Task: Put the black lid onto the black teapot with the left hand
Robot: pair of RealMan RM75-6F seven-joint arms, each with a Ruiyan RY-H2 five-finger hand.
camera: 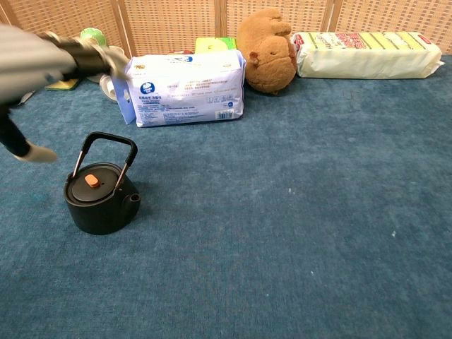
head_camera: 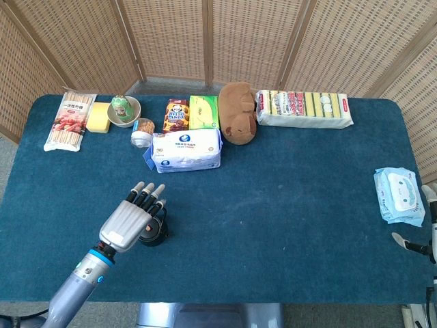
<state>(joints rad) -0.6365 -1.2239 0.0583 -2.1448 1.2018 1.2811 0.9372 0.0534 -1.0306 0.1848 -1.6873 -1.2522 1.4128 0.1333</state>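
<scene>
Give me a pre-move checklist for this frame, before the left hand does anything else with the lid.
1. Lid seated flat on teapot: ok.
2. Left hand holds nothing, fingers apart: ok.
3. Left hand clear of the handle in the chest view: ok.
4. Teapot upright on the table: ok.
5. Right hand open or shut: open, though only its edge shows.

Silver-grey ribbed left hand with black, pale-tipped fingers; grey forearm, blue wrist ring.
</scene>
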